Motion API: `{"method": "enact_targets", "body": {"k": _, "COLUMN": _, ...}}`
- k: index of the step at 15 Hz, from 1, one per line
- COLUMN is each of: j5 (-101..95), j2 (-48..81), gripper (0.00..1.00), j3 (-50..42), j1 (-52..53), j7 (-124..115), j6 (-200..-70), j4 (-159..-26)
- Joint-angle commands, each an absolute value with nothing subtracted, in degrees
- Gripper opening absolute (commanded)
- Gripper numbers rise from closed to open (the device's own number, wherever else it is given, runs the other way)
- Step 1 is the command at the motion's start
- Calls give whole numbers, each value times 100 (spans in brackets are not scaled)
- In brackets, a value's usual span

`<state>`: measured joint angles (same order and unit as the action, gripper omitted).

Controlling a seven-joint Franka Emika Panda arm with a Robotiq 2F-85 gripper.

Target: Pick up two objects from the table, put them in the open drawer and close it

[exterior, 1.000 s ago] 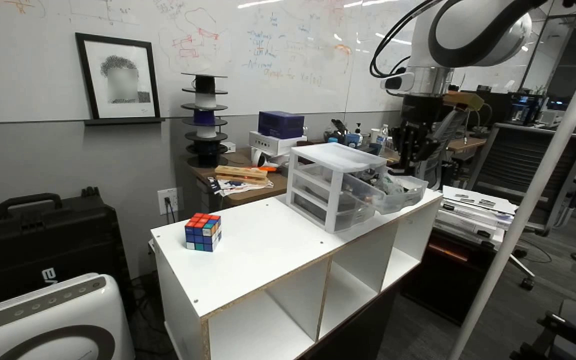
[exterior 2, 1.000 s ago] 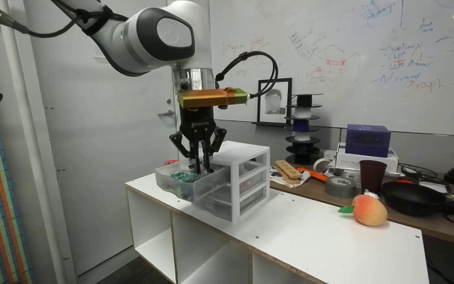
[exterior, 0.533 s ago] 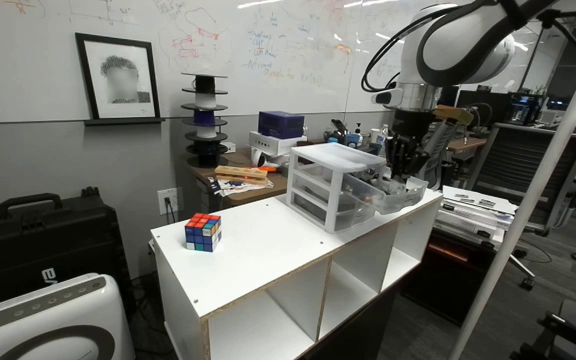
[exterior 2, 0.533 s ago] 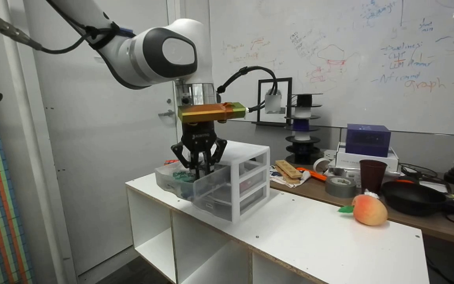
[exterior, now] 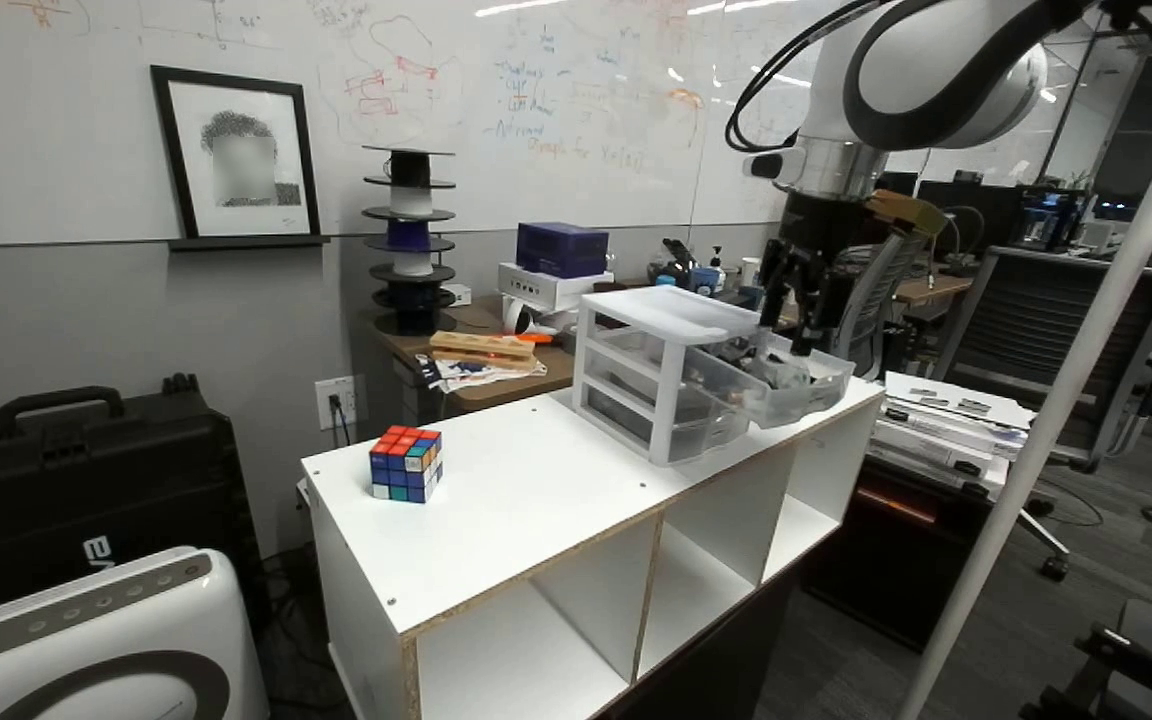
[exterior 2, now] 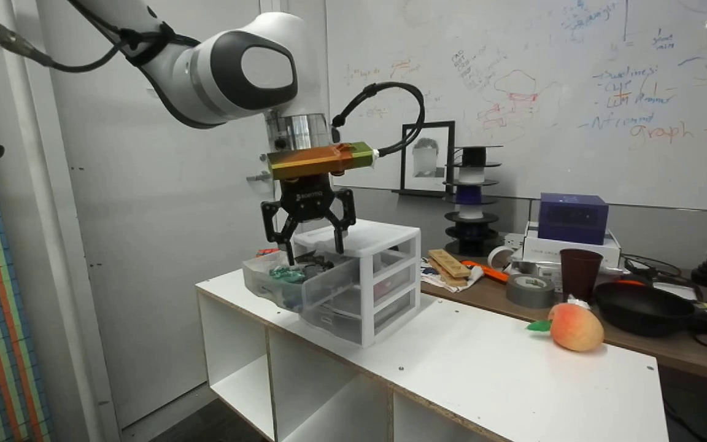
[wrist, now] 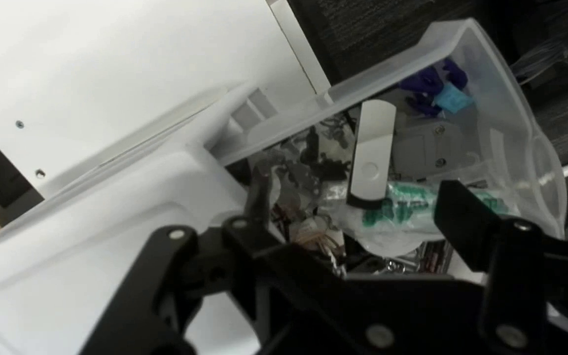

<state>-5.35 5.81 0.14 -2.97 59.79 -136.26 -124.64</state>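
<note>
My gripper [exterior 2: 315, 255] hangs over the pulled-out clear drawer [exterior 2: 335, 283], its jaws spread and nothing held between them. In the wrist view, a flat silver-white piece [wrist: 372, 153] with a dark underside lies inside the drawer on a plastic bag with green print [wrist: 402, 212], seen through the gap of the jaws. One fingertip is close to the drawer unit's top edge; contact cannot be told. A Rubik's cube [exterior: 406, 465] sits on the white table [exterior: 536, 490] in an exterior view. A peach with a green leaf [exterior 2: 576, 327] also appears on the table top in an exterior view.
The white-framed drawer unit [exterior: 676, 312] stands beside the jaws. Purple bits [wrist: 424, 84] and loose small parts fill the drawer. Behind the table is a brown desk with a pan [exterior 2: 642, 307], tape roll [exterior 2: 530, 290] and dark cup [exterior 2: 579, 273].
The jaws stood close together one second ago. By half a second ago the gripper had dipped lower into the drawer; since then it has risen and spread its jaws wide.
</note>
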Motion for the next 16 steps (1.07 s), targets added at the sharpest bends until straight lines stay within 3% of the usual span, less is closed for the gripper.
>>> {"method": "enact_targets", "body": {"k": 1, "j5": -167, "j2": -156, "gripper": 100, "j3": 70, "j1": -218, "j7": 5480, "j6": -13730, "j4": -12737}}
{"method": "enact_targets", "body": {"k": 6, "j5": -280, "j2": -711, "gripper": 100, "j3": 33, "j1": -120, "j7": 4226, "j6": -13703, "j4": -12949}}
{"method": "enact_targets", "body": {"k": 16, "j5": -295, "j2": -1699, "gripper": 100, "j3": 41, "j1": -89, "j7": 1395, "j6": -12258, "j4": -13898}}
